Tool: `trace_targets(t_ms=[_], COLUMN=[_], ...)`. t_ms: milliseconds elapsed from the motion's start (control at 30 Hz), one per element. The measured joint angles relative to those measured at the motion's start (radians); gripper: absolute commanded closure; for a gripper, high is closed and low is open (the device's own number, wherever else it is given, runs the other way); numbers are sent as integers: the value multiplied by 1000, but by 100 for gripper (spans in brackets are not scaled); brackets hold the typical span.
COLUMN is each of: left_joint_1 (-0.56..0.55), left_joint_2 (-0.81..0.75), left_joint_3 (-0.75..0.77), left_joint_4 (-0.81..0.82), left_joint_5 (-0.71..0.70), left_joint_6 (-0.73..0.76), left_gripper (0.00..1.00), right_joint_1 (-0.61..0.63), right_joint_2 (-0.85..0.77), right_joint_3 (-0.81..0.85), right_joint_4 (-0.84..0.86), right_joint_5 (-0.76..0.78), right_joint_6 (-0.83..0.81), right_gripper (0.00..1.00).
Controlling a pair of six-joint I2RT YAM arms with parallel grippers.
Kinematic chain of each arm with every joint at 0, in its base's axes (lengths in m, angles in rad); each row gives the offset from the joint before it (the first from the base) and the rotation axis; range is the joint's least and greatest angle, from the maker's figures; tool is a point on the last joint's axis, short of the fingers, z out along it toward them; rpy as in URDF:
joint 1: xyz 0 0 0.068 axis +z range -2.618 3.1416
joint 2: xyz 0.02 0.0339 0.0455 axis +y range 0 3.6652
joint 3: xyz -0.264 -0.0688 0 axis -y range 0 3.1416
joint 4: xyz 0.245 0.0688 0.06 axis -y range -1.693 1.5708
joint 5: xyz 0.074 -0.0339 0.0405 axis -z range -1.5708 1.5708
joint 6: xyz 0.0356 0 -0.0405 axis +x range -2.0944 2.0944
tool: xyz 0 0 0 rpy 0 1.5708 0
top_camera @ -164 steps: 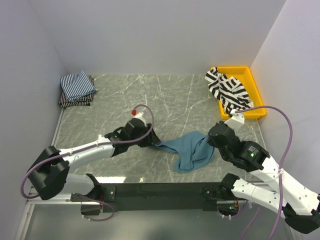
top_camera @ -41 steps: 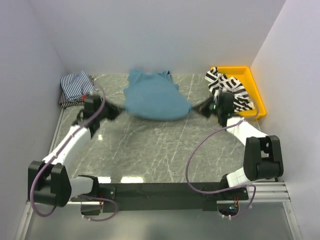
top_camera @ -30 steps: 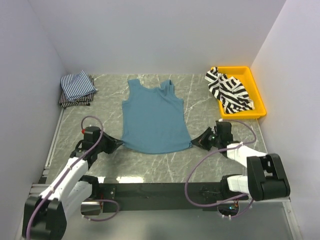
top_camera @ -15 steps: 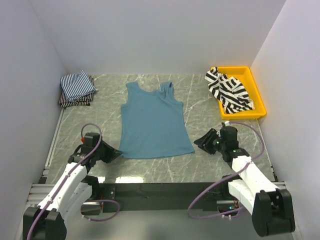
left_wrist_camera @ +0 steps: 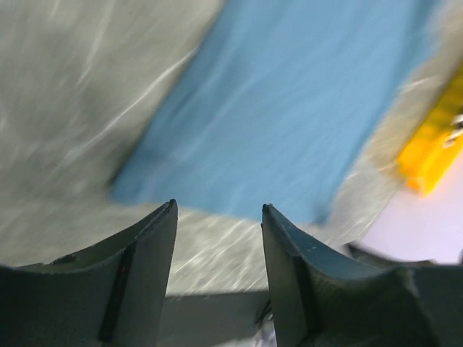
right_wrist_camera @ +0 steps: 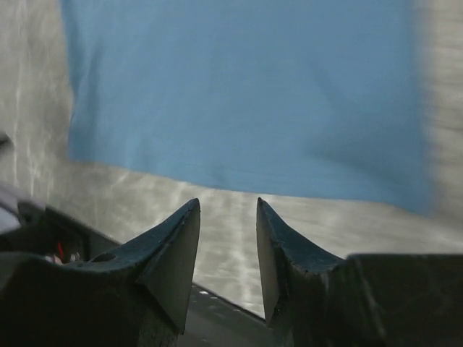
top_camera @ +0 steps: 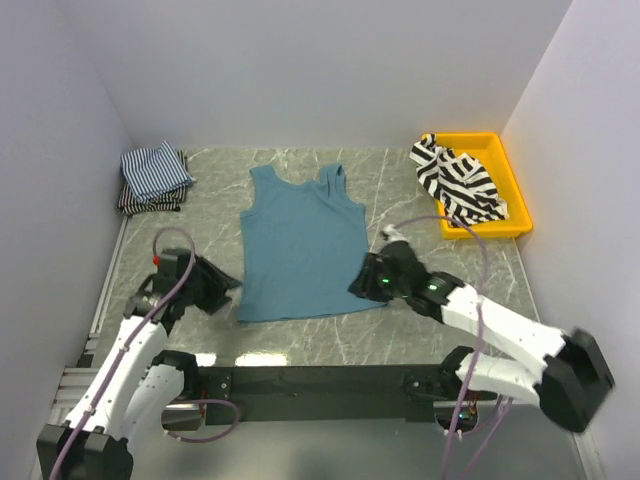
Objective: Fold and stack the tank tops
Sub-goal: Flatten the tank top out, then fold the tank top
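Teal top (top_camera: 300,245) lies spread flat mid-table (top_camera: 405,205), straps toward the far edge, hem toward the near edge. Looks smooth, with just a small fold at the right strap.

Left gripper (top_camera: 226,291) sits just off the near-left hem corner. Wrist view shows its fingers (left_wrist_camera: 141,260) wide apart with nothing between them, only bare table, and the hem lies just ahead.

Right gripper (top_camera: 360,284) is at the near-right hem corner. Its fingers (right_wrist_camera: 170,253) are parted by a narrower gap, also empty, with the hem edge just beyond the tips. Neither gripper touches cloth or table, though both wrist views are motion-blurred.

Striped top (top_camera: 458,182) is bunched in the yellow tray (top_camera: 478,138) at the far-right corner, spilling over its left rim. Folded stack (top_camera: 153,176) of fine-striped tops is at the far-left corner – well apart from both arms.
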Motion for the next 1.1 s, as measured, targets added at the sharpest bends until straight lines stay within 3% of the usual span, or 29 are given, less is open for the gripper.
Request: trace_targets(t_ms=[200,333,433,600,833,1100], left_joint_1=[43,88,103,117,119,119], left_joint_2=[212,564,846,1145,1283,1290], left_joint_3=[221,392,576,824,1021,1028], left_joint_4=[171,339,372,391,303,266], left_joint_5=[-76,-76,-81,-54,-21,-11], left_joint_6=[55,114,215,362,512,559], left_gripper=[52,55,56,55,57,59], right_joint_1=[278,382,438,499,570,645], right_joint_2=[350,565,700,873,1025,1126], right_joint_3=[290,480,612,795,938,1046], right_joint_4=[26,51,59,50,9,-68], right_joint_5=[146,188,201,210,223,258], right_joint_6=[0,-6,-12,-26,-39,-42], right_gripper=[62,69,70,70,65,57])
